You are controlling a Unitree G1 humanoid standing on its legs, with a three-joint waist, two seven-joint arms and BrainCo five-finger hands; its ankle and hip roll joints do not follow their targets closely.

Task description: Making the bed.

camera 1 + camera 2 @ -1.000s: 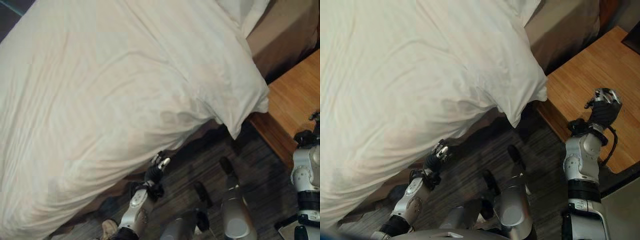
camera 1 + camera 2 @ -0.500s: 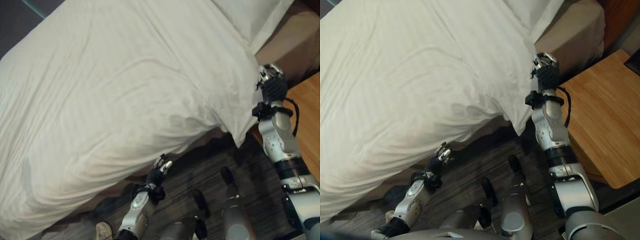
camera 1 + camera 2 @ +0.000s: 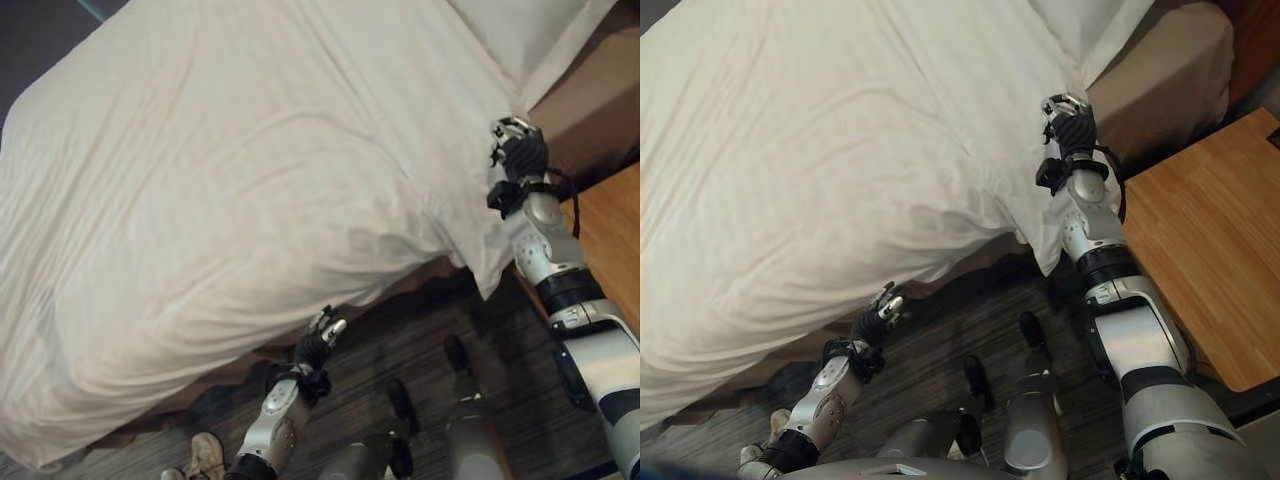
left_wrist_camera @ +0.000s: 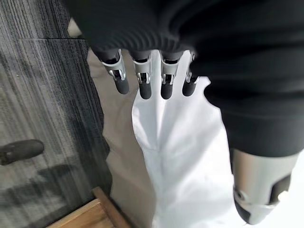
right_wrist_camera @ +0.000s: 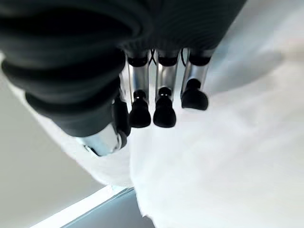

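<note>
A white duvet (image 3: pixel 230 190) lies spread over the bed (image 3: pixel 1160 90), wrinkled in long shallow folds, and its near edge hangs down over the side toward the dark striped carpet (image 3: pixel 400 330). At the head end a white pillow (image 3: pixel 520 30) sits at the top of the bed, and next to it the tan side of the mattress shows bare. One corner of the duvet droops in a point over the edge just below the right hand (image 3: pixel 1068 118), which is raised at the bed's side by that corner, close against the white fabric; in its own wrist view the fingers (image 5: pixel 164 111) are curled in over the duvet with nothing pinched between them and the thumb, so the hand, though closed, holds nothing. The left hand (image 3: pixel 318 345) is low, just under the hanging edge of the duvet and over the carpet, apart from the cloth; its fingers (image 4: pixel 142 83) are loosely extended and it grips nothing. A wooden nightstand (image 3: pixel 1200 270) stands beside the bed on the robot's right. A shoe (image 3: pixel 205 455) of a person shows on the carpet near the left arm.
</note>
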